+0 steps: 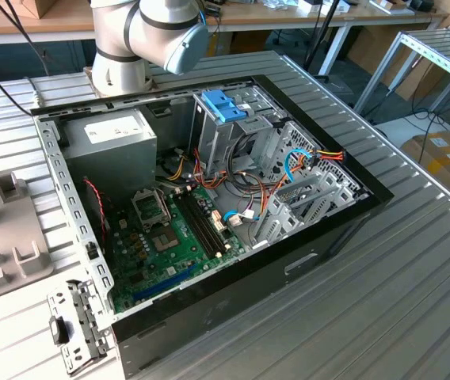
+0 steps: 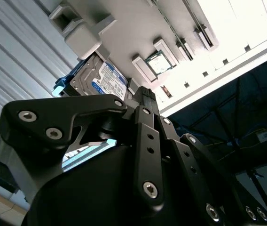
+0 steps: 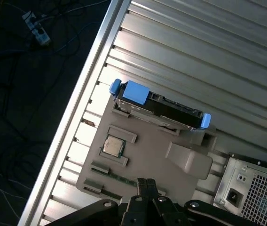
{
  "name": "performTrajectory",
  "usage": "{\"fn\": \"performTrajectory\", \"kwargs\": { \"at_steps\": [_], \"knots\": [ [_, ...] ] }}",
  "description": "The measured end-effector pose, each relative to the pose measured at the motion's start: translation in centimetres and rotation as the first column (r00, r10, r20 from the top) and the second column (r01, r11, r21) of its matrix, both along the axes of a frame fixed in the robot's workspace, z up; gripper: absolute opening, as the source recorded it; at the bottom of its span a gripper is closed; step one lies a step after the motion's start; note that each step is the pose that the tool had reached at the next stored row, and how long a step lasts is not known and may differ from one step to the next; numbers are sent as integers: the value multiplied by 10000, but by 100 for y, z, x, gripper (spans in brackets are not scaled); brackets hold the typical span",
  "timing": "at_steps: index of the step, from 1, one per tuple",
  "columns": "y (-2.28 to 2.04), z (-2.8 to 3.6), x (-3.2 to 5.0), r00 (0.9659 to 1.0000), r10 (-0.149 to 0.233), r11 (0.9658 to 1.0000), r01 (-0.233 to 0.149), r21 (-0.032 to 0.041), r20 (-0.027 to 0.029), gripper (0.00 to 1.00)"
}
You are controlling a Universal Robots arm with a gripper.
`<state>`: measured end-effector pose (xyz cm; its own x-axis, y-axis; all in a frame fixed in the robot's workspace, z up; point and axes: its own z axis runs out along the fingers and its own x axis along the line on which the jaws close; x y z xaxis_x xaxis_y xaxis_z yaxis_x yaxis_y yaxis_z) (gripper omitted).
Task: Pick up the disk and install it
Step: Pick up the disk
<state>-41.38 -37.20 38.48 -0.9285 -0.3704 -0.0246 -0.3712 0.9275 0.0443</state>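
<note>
Nothing is installed yet as we judge it: the disk [image 3: 159,106] sits propped in its grey holder [image 3: 147,150] on the worktop [image 3: 194,47] beside the open computer case [image 1: 209,198], while our hand [image 3: 145,181] hovers clear of it, closed and empty.

No words or numbers can be read anywhere. In the second wrist view, the disk [image 2: 93,77] has a white and blue sticker [image 2: 111,81] on its flat face with rows of tiny print, but the print is too small to make out. In the exterior view, the grey power box [image 1: 114,158] inside the computer case [image 1: 288,261] has a white sticker [image 1: 112,131] on top, and a cardboard box [image 1: 447,166] has a white paper label [image 1: 445,143], and neither can be read.
</note>
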Motion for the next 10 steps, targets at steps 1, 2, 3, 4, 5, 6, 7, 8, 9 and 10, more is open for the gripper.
{"fn": "performTrajectory", "kwargs": {
  "at_steps": [1,2,3,4,5,6,7,8,9,10],
  "knots": [
    [0,0,0,10000,27,10000,-27,0,-1,11],
    [0,0,0,10000,60,10000,-60,0,0,11],
    [0,0,0,10000,90,10000,-90,0,0,11],
    [0,0,0,9999,159,9999,-159,0,0,11],
    [0,0,0,9998,191,9998,-191,0,0,11],
    [0,0,0,9998,223,9998,-223,0,0,11],
    [0,0,0,9996,279,9996,-279,0,0,11],
    [0,0,0,9995,309,9995,-309,0,0,11],
    [0,0,0,9994,342,9994,-342,0,0,11],
    [0,0,0,9993,383,9993,-383,0,0,11]
  ]
}}
